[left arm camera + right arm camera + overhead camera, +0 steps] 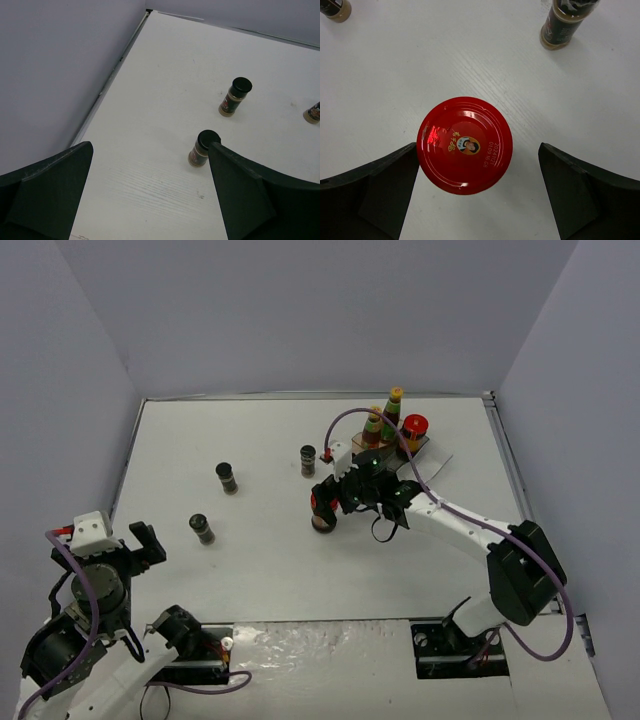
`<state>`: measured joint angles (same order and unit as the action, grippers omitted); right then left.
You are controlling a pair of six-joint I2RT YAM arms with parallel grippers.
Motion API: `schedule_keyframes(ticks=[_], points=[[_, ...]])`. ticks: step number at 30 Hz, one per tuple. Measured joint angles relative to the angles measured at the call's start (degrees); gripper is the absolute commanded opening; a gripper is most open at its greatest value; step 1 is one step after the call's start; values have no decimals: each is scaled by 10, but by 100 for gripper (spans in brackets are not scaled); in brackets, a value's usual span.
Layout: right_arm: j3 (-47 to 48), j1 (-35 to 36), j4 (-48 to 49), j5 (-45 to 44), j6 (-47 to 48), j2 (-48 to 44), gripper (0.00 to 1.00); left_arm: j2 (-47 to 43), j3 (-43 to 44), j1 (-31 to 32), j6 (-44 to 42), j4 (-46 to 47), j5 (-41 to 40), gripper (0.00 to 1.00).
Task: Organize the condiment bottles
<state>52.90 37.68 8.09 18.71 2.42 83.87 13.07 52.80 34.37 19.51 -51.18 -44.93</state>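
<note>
Red-lidded jar [465, 145]: upright on the white table [260, 580], about mid-table, its lid facing straight up at the right wrist camera.

Right gripper [477, 150]: directly over that jar, jaws spread wide. One finger [375, 195] is just beside the lid's edge. The other finger [585, 195] is clearly apart from it. We see no grip on the jar.

Second red-lidded jar [414, 424]: far right, standing in the clear tray [432, 453]. The two tall yellow-capped bottles [394, 403] stand upright just beside it in the same tray. We cannot tell which compartments they are in.

Shakers: all three are loose on the table, upright, with dark caps.
- The first shaker [308, 461] is near the tray, just beyond the right gripper.
- The second shaker [227, 477] is well to its left.
- The third shaker [202, 528] is nearer the arm bases, below the second.

Left gripper [148, 543]: at the near-left corner of the table, jaws apart, nothing between them. From above it is well apart from the third shaker. In its own wrist view that shaker shows just inside one fingertip
</note>
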Motion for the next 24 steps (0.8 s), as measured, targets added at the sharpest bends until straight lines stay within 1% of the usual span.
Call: schedule_keyframes(ticks=[7, 11, 13, 17, 18, 20, 21, 22, 24], points=[[8, 20, 27, -3, 9, 46, 100, -8, -21, 1, -1, 22, -3, 97], [8, 26, 35, -4, 11, 61, 98, 2, -29, 1, 4, 26, 2, 97], [8, 29, 38, -6, 12, 65, 93, 11, -30, 1, 13, 24, 5, 97], [8, 33, 44, -14, 14, 68, 79, 21, -30, 1, 25, 22, 10, 97], [8, 33, 46, -17, 15, 68, 73, 21, -30, 1, 26, 21, 10, 97], [8, 33, 48, -26, 17, 68, 52, 21, -30, 1, 31, 20, 10, 97], [8, 33, 49, -32, 17, 67, 40, 21, -30, 1, 34, 18, 10, 97], [6, 34, 50, -39, 19, 65, 39, 21, -30, 1, 36, 17, 9, 97], [0, 34, 49, -52, 20, 58, 11, 21, -30, 0, 39, 15, 10, 97]])
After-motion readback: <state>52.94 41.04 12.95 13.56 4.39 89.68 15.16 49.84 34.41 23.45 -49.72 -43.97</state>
